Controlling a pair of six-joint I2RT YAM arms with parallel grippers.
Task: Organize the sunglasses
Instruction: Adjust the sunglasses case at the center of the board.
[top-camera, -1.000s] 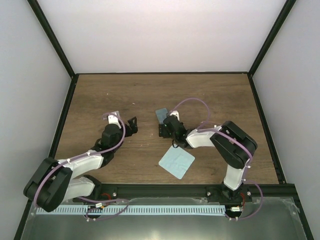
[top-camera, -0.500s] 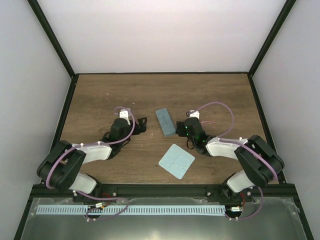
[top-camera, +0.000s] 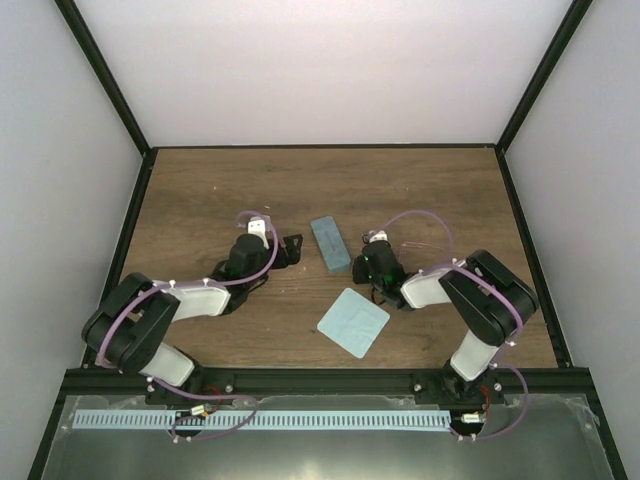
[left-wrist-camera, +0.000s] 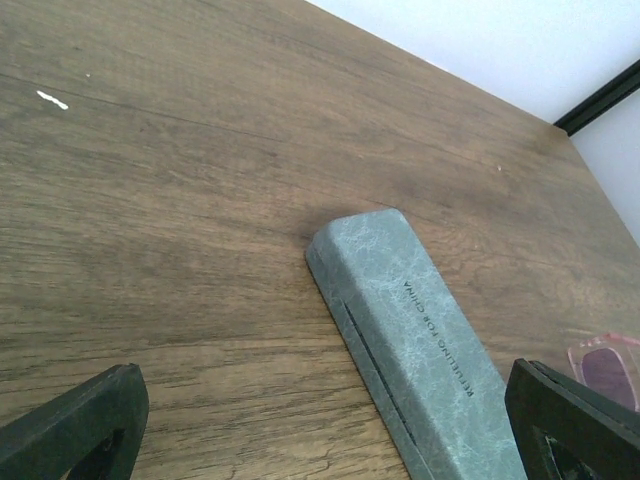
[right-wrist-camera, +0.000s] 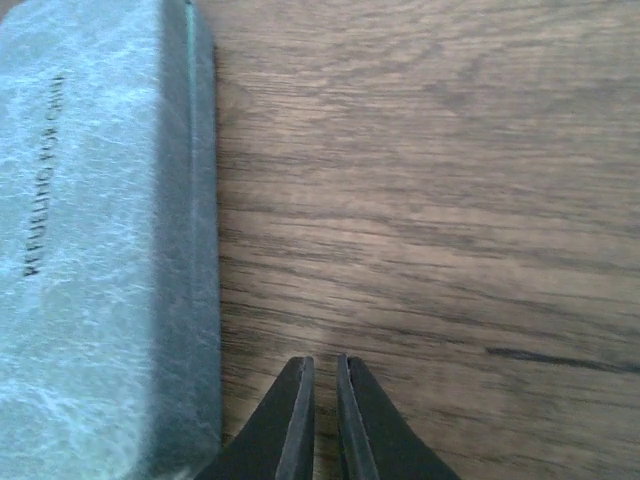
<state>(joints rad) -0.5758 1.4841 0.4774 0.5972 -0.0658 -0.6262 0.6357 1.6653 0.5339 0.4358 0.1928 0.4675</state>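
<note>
A grey-green marbled sunglasses case (top-camera: 330, 243) lies shut on the wooden table (top-camera: 200, 200). In the left wrist view the case (left-wrist-camera: 420, 340) runs between my wide-apart fingers, and a pink sunglasses lens (left-wrist-camera: 605, 365) shows at the right edge. My left gripper (top-camera: 290, 248) (left-wrist-camera: 320, 405) is open just left of the case and holds nothing. My right gripper (top-camera: 372, 262) (right-wrist-camera: 325, 365) sits just right of the case (right-wrist-camera: 100, 250), its jaws shut to a thin slit over bare wood. From above the sunglasses show beside the right arm.
A light blue cleaning cloth (top-camera: 353, 322) lies flat on the table in front of the case, near the right arm. Black frame rails (top-camera: 130, 240) border the table on both sides and at the back.
My right gripper left the case, moved to its right and closed from wide open. My left gripper moved right, closer to the case, and stayed open.
</note>
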